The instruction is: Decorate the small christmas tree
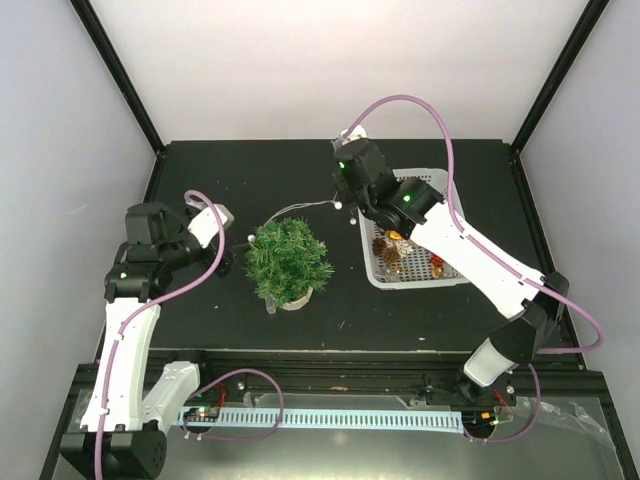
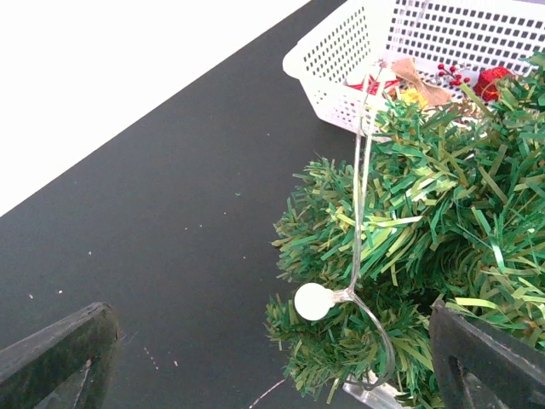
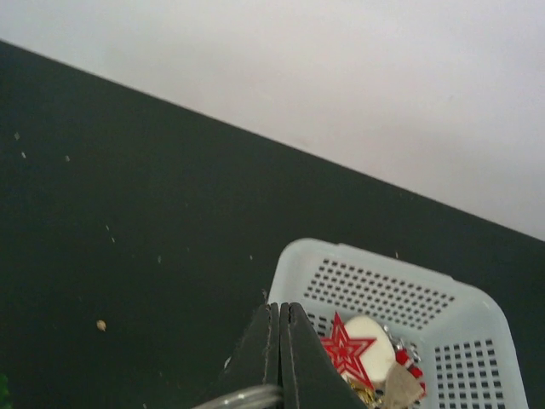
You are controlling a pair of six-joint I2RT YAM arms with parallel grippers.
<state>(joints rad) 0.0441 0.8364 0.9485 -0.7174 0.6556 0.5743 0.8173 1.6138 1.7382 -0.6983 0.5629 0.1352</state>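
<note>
The small christmas tree (image 1: 290,258) stands at the middle of the desk (image 1: 200,170). Its pale base is down and its long axis is upright, so its top points up at the overhead camera.

In the overhead view my right pincer (image 3: 279,308) sits at about 1 o'clock from the tree, so the tree lies toward 7 or 8 o'clock from it. This pincer is clenched on a thin light string (image 1: 300,207) that runs across to the crown's 10 o'clock edge.

My left pincer (image 2: 268,345) is released, fingers spread wide. It is much the nearer, with the tree just beside it at 3 o'clock. A white bulb (image 2: 313,301) of the string hangs against the branches between its fingers.

The white basket (image 1: 415,281) of ornaments sits at the tree's 3 o'clock. I judge the next move is draping the string around that vertical axis.
</note>
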